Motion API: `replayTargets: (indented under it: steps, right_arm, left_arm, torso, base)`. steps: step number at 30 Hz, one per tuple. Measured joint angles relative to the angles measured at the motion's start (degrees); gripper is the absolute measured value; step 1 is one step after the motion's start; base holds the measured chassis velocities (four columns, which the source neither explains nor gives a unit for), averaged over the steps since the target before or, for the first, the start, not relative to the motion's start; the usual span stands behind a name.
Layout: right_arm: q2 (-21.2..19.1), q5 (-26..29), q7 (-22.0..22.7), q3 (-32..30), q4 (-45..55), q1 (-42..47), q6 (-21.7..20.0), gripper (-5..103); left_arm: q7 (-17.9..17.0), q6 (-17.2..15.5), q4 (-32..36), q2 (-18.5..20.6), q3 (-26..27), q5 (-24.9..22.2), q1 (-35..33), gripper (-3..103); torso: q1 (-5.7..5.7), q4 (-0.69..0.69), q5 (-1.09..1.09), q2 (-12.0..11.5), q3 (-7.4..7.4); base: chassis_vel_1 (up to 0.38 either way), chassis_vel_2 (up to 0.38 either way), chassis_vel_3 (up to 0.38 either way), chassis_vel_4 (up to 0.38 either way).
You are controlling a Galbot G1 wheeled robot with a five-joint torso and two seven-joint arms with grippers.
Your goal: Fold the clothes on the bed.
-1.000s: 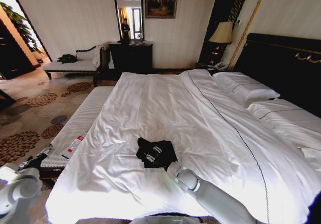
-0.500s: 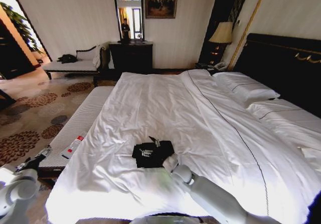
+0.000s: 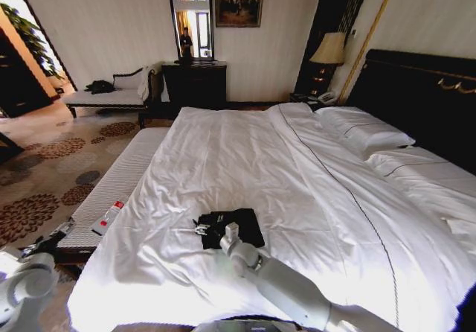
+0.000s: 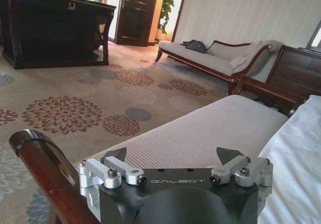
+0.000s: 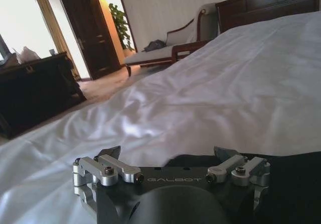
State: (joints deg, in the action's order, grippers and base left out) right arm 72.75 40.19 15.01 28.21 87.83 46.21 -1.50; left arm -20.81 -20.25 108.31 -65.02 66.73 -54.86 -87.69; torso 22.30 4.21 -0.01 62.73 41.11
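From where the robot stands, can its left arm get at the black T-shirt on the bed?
Probably not without moving. The left gripper sits low beside the bench, off the bed, and the T-shirt lies well across the duvet. The open right gripper is already at it.

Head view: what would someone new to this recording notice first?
The large bed with its white duvet dominates, and on its near part lies a small black T-shirt, folded flat into a compact patch. The right hand rests open at the shirt's left edge. The left hand hangs open off the bed's left side, beside the striped bench.
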Motion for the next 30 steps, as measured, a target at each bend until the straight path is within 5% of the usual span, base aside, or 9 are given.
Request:
replayTargets:
  steps: [10,15,23,27,30]
  right_arm:
    - [2.9,3.4,-4.3,-1.1,-0.1,-3.0,7.9,100]
    - [1.0,7.2,-6.9,-7.4,3.2,-6.8,10.3,100]
    - [-14.5,10.9,-1.9,-24.4,9.1,-6.1,8.4,100]
    - [-19.4,12.6,0.4,-33.6,13.4,1.3,6.2,100]
    - [-23.1,8.7,0.4,-46.4,19.2,13.0,5.6,100]
  left_arm:
    - [0.6,0.8,-0.3,-0.3,-0.4,0.5,0.0,100]
    - [2.8,2.2,2.0,-0.2,-2.2,-1.3,0.0,100]
    - [7.1,5.4,9.3,1.3,-15.8,-6.1,-1.3,100]
    - [2.3,4.3,15.7,1.4,-22.1,-8.8,-0.5,100]
    - [-1.3,2.3,24.0,1.6,-27.3,-1.4,1.0,100]
  torso:
    - [0.0,-0.02,0.01,0.0,0.01]
    - [0.0,-0.03,0.01,0.0,0.0]
    - [0.01,0.02,0.04,0.0,0.01]
    - [0.0,0.02,0.06,0.0,0.0]
    - [-0.01,0.01,0.06,0.0,-0.01]
  base:
    - [0.0,0.0,0.0,0.0]
    - [0.0,0.0,0.0,0.0]
    - [0.0,0.0,0.0,0.0]
    - [0.0,0.0,0.0,0.0]
    - [0.0,0.0,0.0,0.0]
